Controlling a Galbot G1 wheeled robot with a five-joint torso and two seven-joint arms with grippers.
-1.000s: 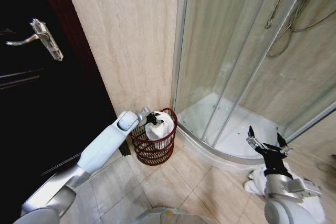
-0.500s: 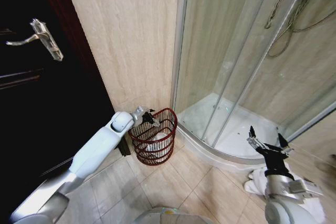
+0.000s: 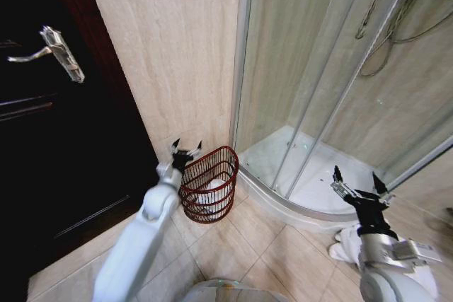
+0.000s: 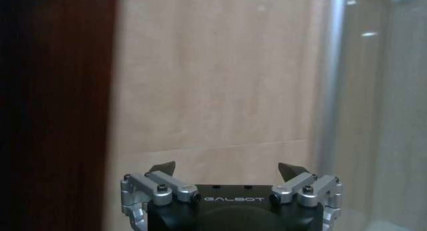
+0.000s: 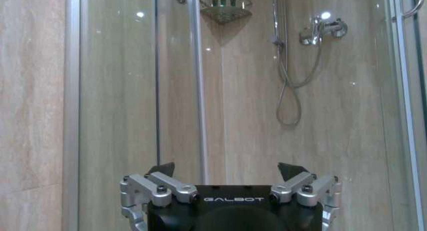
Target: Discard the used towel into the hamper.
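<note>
The white towel (image 3: 210, 190) is lying in the hamper (image 3: 207, 184), the left gripper (image 3: 185, 148) hovering spread at its ten o'clock rim, while the right gripper (image 3: 354, 180) is waiting spread by the shower.

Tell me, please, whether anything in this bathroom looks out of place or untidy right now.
One thing: a crumpled white cloth lies on the tiled floor by the shower tray's curved edge, beside the right arm. The white towel sits properly inside the dark red woven hamper.

Towel (image 3: 211, 190) in hamper (image 3: 209, 183): only a white patch visible through the bars, rest hidden. White cloth (image 3: 347, 245) on the floor partly hidden behind right arm. Left arm blurred, cut off at bottom edge.
</note>
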